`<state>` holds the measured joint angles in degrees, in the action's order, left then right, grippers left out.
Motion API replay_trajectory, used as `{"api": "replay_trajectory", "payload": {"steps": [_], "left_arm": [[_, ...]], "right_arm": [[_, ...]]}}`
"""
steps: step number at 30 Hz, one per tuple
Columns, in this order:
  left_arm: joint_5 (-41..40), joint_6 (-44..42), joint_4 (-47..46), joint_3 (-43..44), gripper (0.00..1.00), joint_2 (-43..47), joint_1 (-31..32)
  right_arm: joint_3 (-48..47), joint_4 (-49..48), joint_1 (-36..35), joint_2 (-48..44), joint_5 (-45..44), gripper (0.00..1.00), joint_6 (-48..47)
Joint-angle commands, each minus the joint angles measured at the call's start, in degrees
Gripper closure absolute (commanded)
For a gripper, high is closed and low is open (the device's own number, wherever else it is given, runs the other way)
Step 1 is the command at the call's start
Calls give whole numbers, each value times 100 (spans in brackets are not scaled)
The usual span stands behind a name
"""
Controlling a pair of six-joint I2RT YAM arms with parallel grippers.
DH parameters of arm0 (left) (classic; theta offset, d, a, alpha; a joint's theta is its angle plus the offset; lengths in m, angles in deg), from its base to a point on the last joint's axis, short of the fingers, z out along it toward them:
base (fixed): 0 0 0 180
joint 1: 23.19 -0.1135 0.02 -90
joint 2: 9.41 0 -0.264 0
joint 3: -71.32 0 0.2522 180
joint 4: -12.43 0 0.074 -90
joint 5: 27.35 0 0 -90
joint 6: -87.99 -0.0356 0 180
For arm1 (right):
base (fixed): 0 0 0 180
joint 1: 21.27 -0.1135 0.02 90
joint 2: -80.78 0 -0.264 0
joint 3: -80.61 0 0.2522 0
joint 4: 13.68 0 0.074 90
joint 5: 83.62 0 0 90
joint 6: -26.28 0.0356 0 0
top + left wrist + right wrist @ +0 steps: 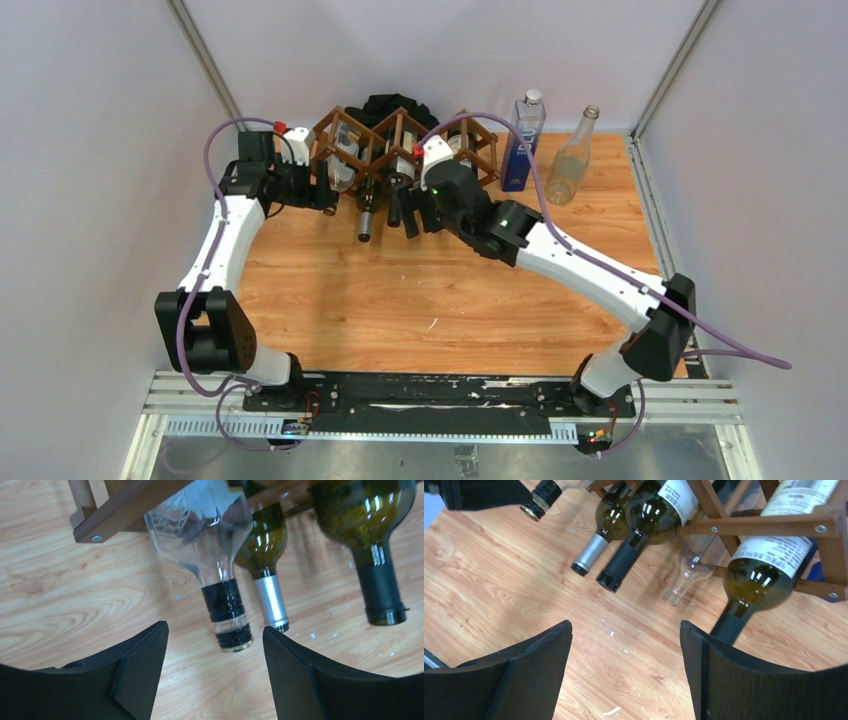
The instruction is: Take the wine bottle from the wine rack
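The left claw [214,635] hangs with its fingers apart and nothing gripped. The neck of the clear bottle [220,555] sits just ahead of the gap. That bottle lies in the left end of the rack [127,505], at the back of the table [400,300], with its neck sloping down toward the wood. To do this well, I would centre the black-banded neck between the pads and close firmly. Then I would draw straight back along the bottle's own line, so the body slides out without dragging the rack. The silver-necked bottle [271,600] lies just to its right and could be knocked, while the black-necked bottle [380,580] is farther off. The right claw [626,625], also apart and empty, hovers by the labelled bottle [754,580] and could steady the rack. A blue bottle [522,140] and an empty bottle [572,160] stand side by side on the right.
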<state>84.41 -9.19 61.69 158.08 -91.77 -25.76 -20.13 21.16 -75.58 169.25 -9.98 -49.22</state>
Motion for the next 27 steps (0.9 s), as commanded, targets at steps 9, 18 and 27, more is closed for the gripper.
{"api": "replay_trajectory", "payload": {"steps": [9,18,27], "left_arm": [[357,1312,-1533,-487,32,-413,-49],[597,1852,-2053,-779,42,-555,-43],[585,2060,-2194,-981,55,-516,-43]], "right_arm": [[770,-172,-227,-744,-599,17,-200],[900,-219,-265,-809,-691,17,-215],[917,-262,-269,-832,-701,17,-234]]}}
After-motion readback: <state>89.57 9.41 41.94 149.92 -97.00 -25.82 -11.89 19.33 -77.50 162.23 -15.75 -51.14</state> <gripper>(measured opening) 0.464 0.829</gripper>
